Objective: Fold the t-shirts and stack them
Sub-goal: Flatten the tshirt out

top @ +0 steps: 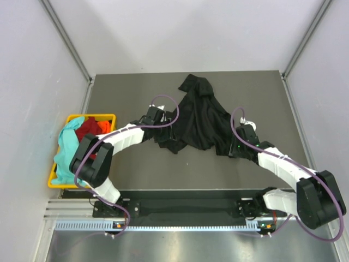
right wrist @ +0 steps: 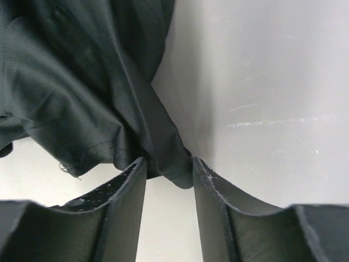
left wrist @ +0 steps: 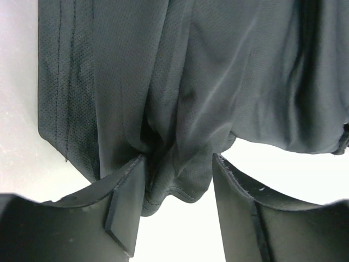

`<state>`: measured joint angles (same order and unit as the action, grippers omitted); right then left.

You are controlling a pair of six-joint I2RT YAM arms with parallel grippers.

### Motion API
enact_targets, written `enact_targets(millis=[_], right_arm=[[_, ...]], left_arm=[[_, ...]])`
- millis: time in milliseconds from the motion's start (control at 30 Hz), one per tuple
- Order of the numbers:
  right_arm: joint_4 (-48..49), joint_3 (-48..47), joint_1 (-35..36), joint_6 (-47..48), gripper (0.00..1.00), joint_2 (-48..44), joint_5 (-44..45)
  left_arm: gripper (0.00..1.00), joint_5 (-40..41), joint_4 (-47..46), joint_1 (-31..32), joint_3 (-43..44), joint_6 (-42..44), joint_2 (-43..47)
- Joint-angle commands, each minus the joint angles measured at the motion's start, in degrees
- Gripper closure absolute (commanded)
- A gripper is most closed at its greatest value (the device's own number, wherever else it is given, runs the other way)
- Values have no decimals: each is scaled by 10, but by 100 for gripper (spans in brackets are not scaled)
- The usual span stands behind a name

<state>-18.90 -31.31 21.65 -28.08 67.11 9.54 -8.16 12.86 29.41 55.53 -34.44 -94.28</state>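
Observation:
A black t-shirt (top: 199, 120) lies crumpled and spread on the dark table, stretched between both arms. At its left lower edge, my left gripper (top: 158, 131) is open; in the left wrist view a hemmed fold of the black cloth (left wrist: 191, 82) hangs between the jaws (left wrist: 179, 158), against the left finger and clear of the right one. My right gripper (top: 235, 148) is at the shirt's right lower corner. There the black cloth (right wrist: 71, 82) is bunched between the jaws (right wrist: 169, 160) and touches both fingers. A teal t-shirt (top: 66, 147) and a red one (top: 90, 130) sit in the basket.
The yellow plastic basket (top: 95, 116) stands at the table's left edge, with teal cloth draped over its near left side. Grey walls close in the table on the left, right and back. Both arm bases sit on the rail at the near edge.

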Motion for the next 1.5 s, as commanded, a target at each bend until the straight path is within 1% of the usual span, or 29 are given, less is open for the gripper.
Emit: enact_targets(millis=[0,67,300,333,433,467,500,533,600,633,700,733,800,833,867,900,967,1000,1100,1133,1167,1200,1300,1367,1433,1467], right_arm=[[-6,-28,9,2,61,-4,23],[-10,-29,9,0,63,6,26],[-8,-30,13,8,66,31,35],[-5,-27,15,7,66,29,36],[9,-17,16,8,70,31,29],[11,-16,16,0,72,38,35],[9,-16,16,-4,73,44,40],[7,-23,15,-7,77,50,43],[0,-34,16,-10,81,60,54],[-6,-48,15,-8,91,61,57],[-18,-66,15,0,98,63,67],[-39,-91,14,3,100,55,71],[-71,-119,13,7,100,37,71],[-109,-152,11,9,100,11,71],[-130,-167,8,8,100,-4,72],[-148,-183,2,7,100,-21,72],[-191,-224,-9,0,100,-74,70],[-201,-233,-12,-3,100,-89,68],[-238,-256,-15,-32,100,-145,61],[-250,-262,-16,-39,100,-170,50],[-254,-266,-17,-55,100,-182,44],[-259,-276,-17,-62,100,-196,38],[-266,-314,-18,-73,100,-246,28],[-278,-345,-17,-75,100,-268,39],[-296,-395,-17,-75,100,-278,48],[-301,-411,-17,-77,100,-281,47]], left_arm=[[45,-5,-37,1,-4,-1,-10],[46,-5,-35,1,1,2,-19],[58,0,-34,1,7,2,-32],[66,1,-34,1,11,4,-34],[81,7,-21,1,28,10,-46],[93,8,-17,1,34,12,-53],[99,11,-11,1,39,16,-56],[100,12,0,1,51,20,-60],[100,28,17,1,65,33,-64],[100,39,36,0,84,38,-63],[100,71,60,-1,106,55,-59],[100,77,84,-2,133,61,-57],[100,77,105,-9,177,84,-53],[100,105,137,-13,195,91,-54],[100,105,156,-15,214,97,-56],[100,136,178,-19,255,111,-57],[100,174,220,-22,297,120,-64],[100,193,227,-22,342,132,-66],[100,189,266,-38,425,139,-92],[100,185,281,-44,480,139,-101],[100,184,296,-48,508,140,-117],[100,190,326,-54,559,141,-122],[100,191,358,-55,612,150,-109],[100,176,357,-55,610,151,-65],[100,165,350,-54,584,145,-28],[100,161,349,-54,573,141,11]])
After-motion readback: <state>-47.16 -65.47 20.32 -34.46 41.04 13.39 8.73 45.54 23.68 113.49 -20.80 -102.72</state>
